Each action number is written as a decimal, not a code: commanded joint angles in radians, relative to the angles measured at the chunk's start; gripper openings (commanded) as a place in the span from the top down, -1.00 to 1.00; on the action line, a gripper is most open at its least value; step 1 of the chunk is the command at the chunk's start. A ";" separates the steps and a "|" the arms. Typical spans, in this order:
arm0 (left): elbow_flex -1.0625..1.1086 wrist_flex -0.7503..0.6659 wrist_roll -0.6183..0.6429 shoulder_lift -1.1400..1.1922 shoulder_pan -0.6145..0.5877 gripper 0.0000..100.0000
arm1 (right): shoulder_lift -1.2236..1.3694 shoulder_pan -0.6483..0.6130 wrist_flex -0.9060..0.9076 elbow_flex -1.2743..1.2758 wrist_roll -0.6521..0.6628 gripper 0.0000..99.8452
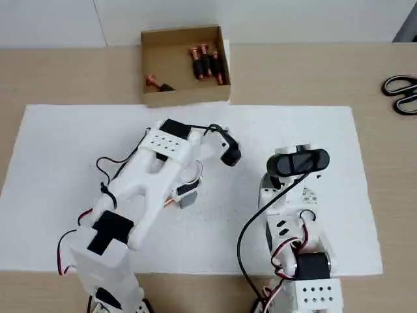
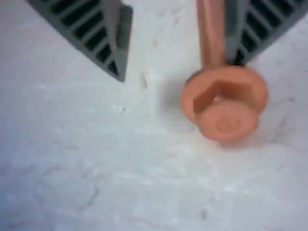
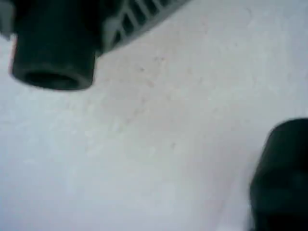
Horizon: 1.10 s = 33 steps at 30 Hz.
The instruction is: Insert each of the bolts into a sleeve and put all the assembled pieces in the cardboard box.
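Note:
In the left wrist view a copper bolt with a hex head lies on the white sheet, its shaft against the inner face of one dark finger. My left gripper is open, with a wide gap to the other finger. The high view has this gripper low over the sheet's middle. A black sleeve hangs above the sheet, and my right gripper is shut on it. The cardboard box at the back holds several assembled pieces.
A second black object sits near the sleeve; what it is cannot be made out. The white sheet covers the wooden table. Scissors lie at the far right. The right arm stands right of the left one.

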 commanded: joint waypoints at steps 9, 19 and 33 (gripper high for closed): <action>0.010 -0.103 0.046 0.015 -0.086 0.73 | -0.013 0.001 -0.016 -0.008 0.005 0.99; 0.071 -0.141 0.118 0.094 -0.086 0.99 | -0.015 0.002 -0.016 -0.009 0.003 0.99; -0.631 0.218 0.315 -0.241 -0.103 0.99 | -0.010 -0.197 -0.016 -0.008 0.008 0.99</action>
